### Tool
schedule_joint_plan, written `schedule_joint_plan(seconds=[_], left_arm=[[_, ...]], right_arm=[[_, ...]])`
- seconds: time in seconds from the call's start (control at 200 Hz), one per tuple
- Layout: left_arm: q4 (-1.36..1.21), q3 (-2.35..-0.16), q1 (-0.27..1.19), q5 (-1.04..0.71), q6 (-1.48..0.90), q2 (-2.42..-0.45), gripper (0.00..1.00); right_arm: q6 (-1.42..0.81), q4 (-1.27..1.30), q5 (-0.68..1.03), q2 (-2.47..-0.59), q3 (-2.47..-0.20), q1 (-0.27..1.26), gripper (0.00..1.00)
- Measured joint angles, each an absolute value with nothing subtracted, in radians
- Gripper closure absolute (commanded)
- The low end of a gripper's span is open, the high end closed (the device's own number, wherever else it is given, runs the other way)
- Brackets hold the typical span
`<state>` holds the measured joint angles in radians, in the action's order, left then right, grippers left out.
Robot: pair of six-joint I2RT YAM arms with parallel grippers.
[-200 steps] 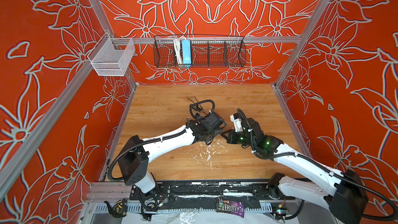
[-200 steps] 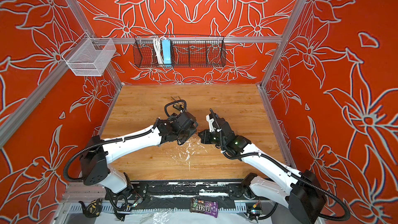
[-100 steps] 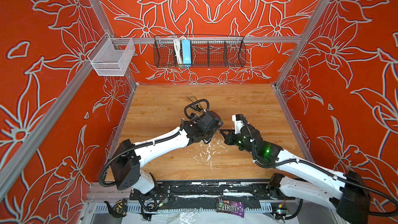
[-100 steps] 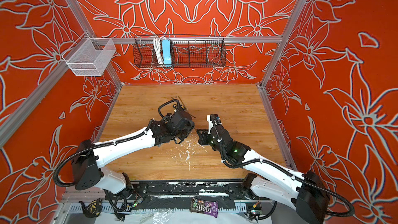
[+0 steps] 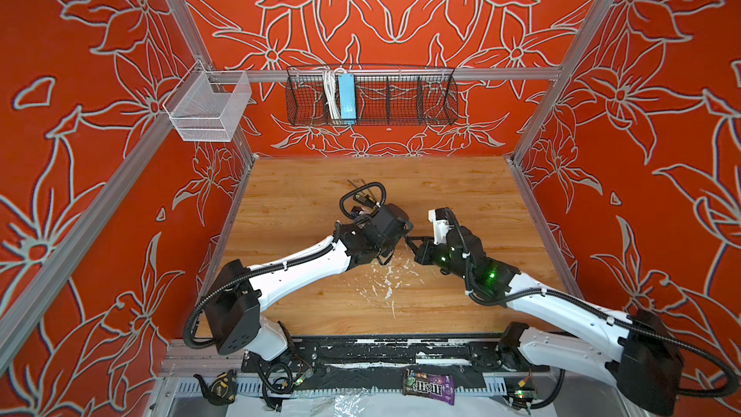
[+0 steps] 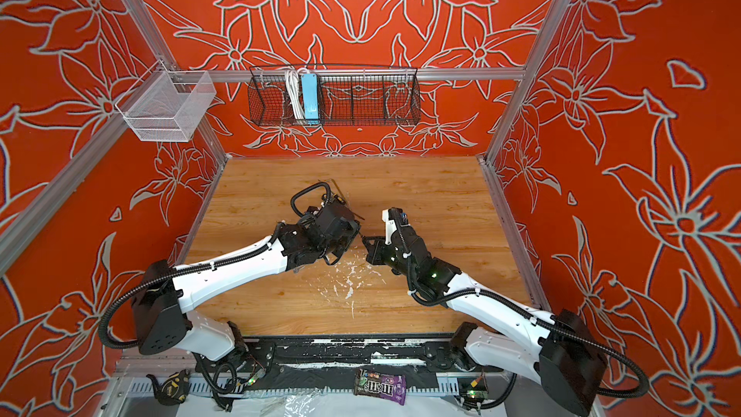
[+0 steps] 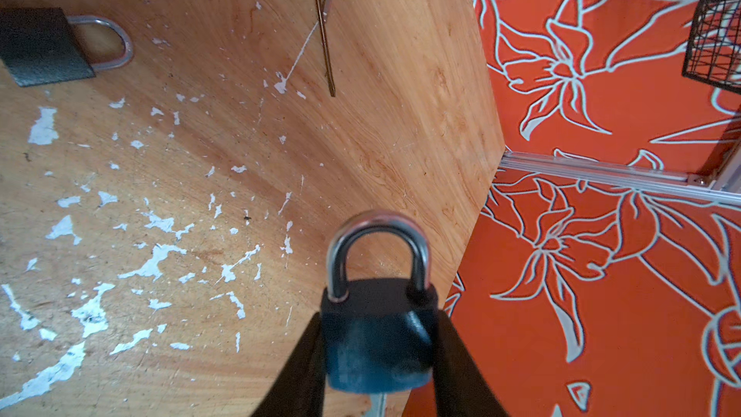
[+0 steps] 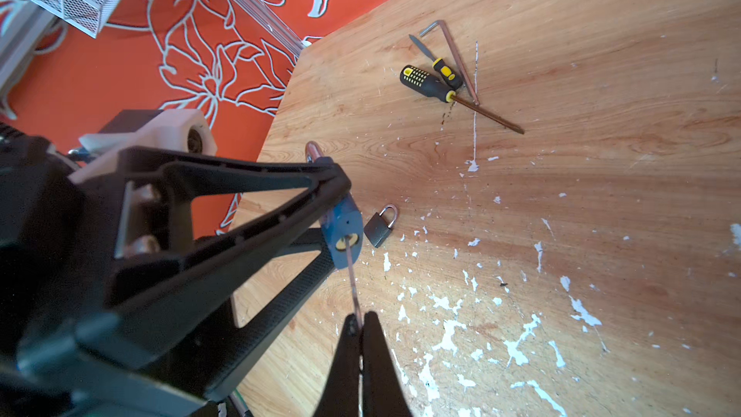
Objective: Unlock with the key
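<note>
Two pincers meet just below the centre of the frame in both top views, above the worn middle of the table. Your left pincer is clamped on the body of a blue padlock, held clear of the wood with its shackle looking closed. Your right pincer is pressed together on the key, whose blade runs into the keyhole in the padlock's base. The lock does not appear to be open yet, and the turn is where you could lose it. You hold the key by its far end, with the bow hidden between the fingers, so a twist off the blade's axis could let it slip or bend. The frames do not show how deep the blade sits, and a half-seated key would likely jam rather than turn. The padlock is pinched on two smooth faces, so torque from the key could spin it in the left pincer. It could also tip out and drop towards the second, grey padlock lying on the table near it. The screwdrivers and hex key lie together and look to pose no hazard.
</note>
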<state>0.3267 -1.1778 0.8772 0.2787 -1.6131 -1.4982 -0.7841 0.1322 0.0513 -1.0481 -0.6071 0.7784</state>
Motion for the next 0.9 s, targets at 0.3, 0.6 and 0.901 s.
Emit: schedule_joint_plan(seconds=[0.3,0.6,0.901], left_arm=[[0.323,-1.141,0.889,0.278,-1.588,-1.429,1.0],[0.339,-1.151,0.904,0.316,-1.548,-1.419,1.0],[0.347,-1.153,0.91,0.332,-1.541,-1.42,1.0]], right_arm=[[-0.679,0.077,0.063,-1.016,-0.634,0.794,1.0],[-0.72,0.059,0.107,-1.017,-0.659,0.777,1.0],[-0.823,0.06,0.131,-1.018,-0.661,0.772,1.0]])
